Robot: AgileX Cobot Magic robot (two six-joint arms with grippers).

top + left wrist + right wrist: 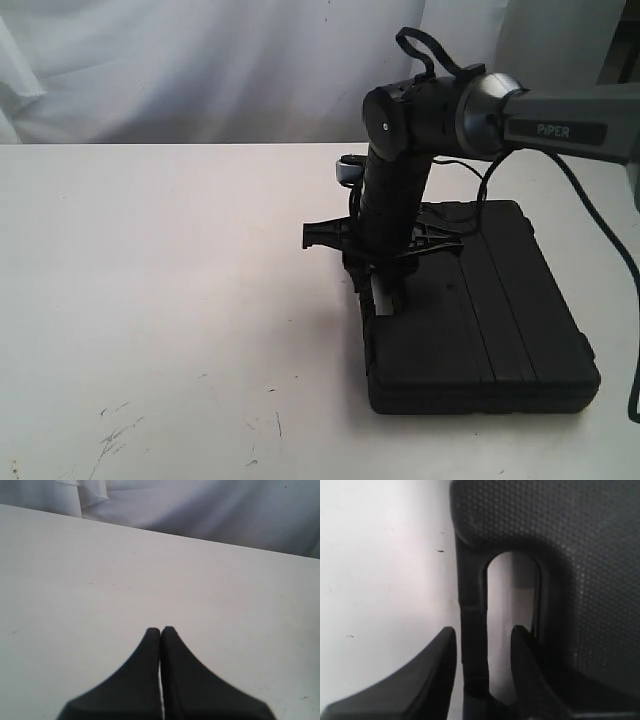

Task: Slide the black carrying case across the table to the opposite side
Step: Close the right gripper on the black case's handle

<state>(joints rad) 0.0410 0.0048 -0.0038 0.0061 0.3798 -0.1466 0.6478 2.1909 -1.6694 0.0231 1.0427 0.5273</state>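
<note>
R gripper (482,630) has its jaws parted partway, astride the handle (472,595) of the black carrying case (490,310). One finger sits on the outer side, just beside the handle bar. The other is inside the handle slot w/ a visible gap between it and the bar, so no clamp on it. In the ext. view the R arm (400,180) (PiPER printed on its link) comes in from the upper right of the frame and drops onto the case's left edge, approx. mid-frame. L gripper (160,629) is closed tight, fingertips pressed together w/ nothing between them, bare tabletop beyond them.

Case lies flat on the table (150,300), in the lower right of the ext. frame. Its lid has ribs running lengthwise and shows a pebbled texture in the R wrist view. Tabletop is white & wide, w/ dark scuff marks (115,430) at lower left of the ext. frame. A white cloth backdrop (200,60) hangs behind the far edge, across the top of the frame.
</note>
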